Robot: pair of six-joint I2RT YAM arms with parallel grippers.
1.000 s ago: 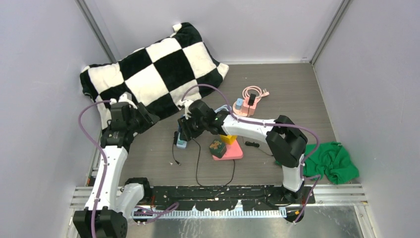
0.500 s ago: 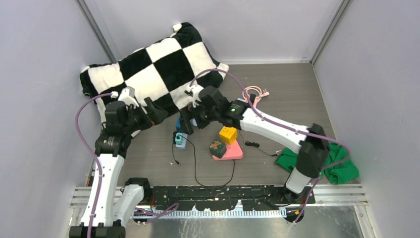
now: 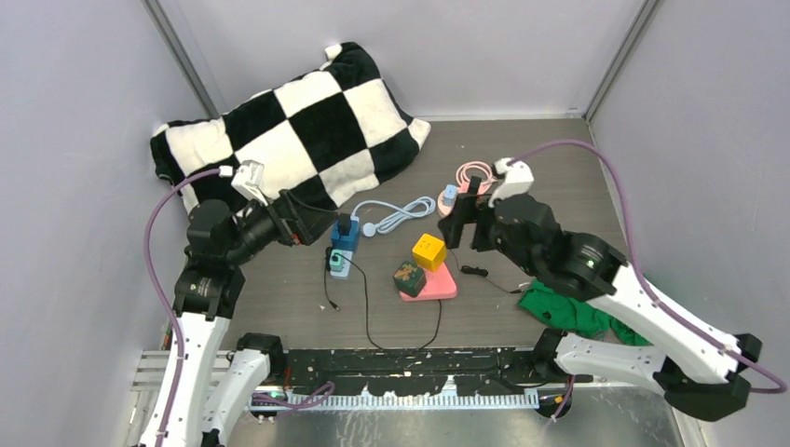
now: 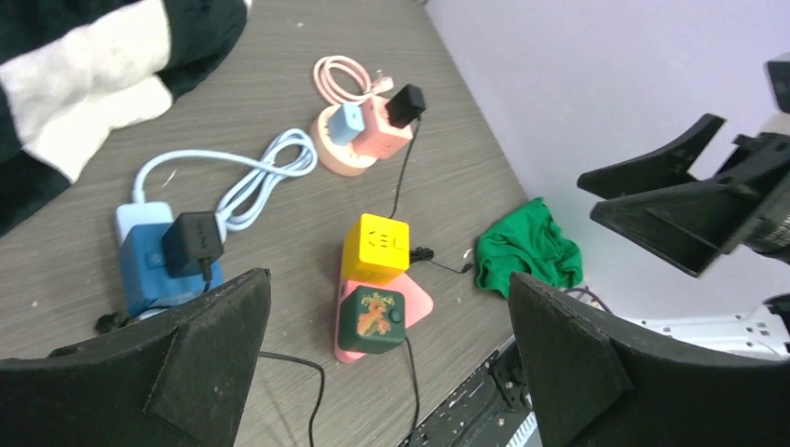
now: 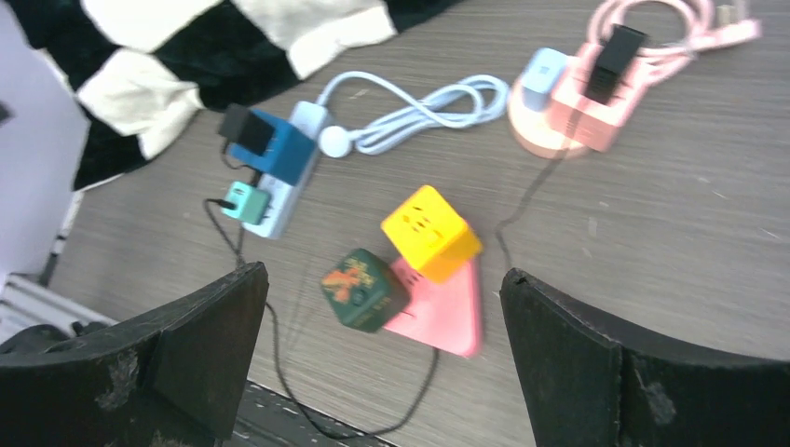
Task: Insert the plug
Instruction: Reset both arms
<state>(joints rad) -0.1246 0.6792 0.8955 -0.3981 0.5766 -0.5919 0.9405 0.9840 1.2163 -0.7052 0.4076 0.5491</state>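
Checkered pillow (image 3: pixel 289 130) hogs the back left. Both claws are spread wide, holding nothing. The left gripper (image 3: pixel 315 226) is just left of the black plug (image 3: pixel 345 224), which sits on the blue adapter (image 3: pixel 347 240) on the power strip (image 5: pixel 306 117). The right gripper (image 3: pixel 466 226) is well off to its right.

Probably lab: plain-walled test enclosure (image 3: pixel 694 102)

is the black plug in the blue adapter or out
In. The black plug sits flush against the blue adapter on the white power strip; no gap shows between them.
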